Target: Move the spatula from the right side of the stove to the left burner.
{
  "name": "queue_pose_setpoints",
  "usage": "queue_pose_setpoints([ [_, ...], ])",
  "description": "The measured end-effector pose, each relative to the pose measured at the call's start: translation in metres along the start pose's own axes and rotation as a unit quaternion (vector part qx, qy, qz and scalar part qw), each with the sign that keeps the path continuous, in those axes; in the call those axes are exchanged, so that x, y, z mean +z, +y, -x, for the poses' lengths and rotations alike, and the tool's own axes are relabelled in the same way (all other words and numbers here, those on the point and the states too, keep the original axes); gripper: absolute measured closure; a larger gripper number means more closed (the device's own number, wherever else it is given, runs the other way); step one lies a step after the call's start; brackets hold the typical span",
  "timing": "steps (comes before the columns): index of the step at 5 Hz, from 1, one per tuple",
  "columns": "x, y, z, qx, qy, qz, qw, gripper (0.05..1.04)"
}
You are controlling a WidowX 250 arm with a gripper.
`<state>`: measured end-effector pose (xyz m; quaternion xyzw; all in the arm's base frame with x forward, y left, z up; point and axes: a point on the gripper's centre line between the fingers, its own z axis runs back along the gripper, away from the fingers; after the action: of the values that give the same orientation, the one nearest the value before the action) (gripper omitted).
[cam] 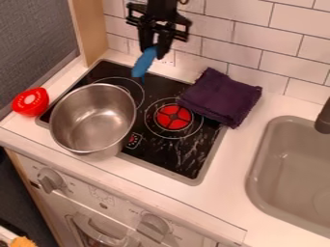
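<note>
In the camera view, the white oven front with grey knobs (103,195) lies nearest. Behind it, a black glass stovetop (187,164) with a pale edge is set into the white table (277,106). A deep, shiny metal pot (93,118) covers part of the left burner ring (136,91), probably leaving only its rear portion as a landing spot. The folded purple cloth (219,99) overlaps the stove's rear right corner, apart from that spot. The black two-finger pincer (153,48) pinches one end of the blue spatula (143,63), which hangs aslant above the stove's back edge, near that ring. This grip likely keeps the lower end free to touch down first, beside the pot's rim.
</note>
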<state>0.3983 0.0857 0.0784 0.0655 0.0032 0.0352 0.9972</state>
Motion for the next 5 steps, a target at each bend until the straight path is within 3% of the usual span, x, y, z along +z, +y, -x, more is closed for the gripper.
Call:
queue_pose_setpoints([
  [3,-0.028,0.063,-0.003,0.045,0.021,-0.006,0.9988,0.729],
  [5,-0.064,0.056,0.018,0.026,0.042,-0.010,0.9987,0.729],
])
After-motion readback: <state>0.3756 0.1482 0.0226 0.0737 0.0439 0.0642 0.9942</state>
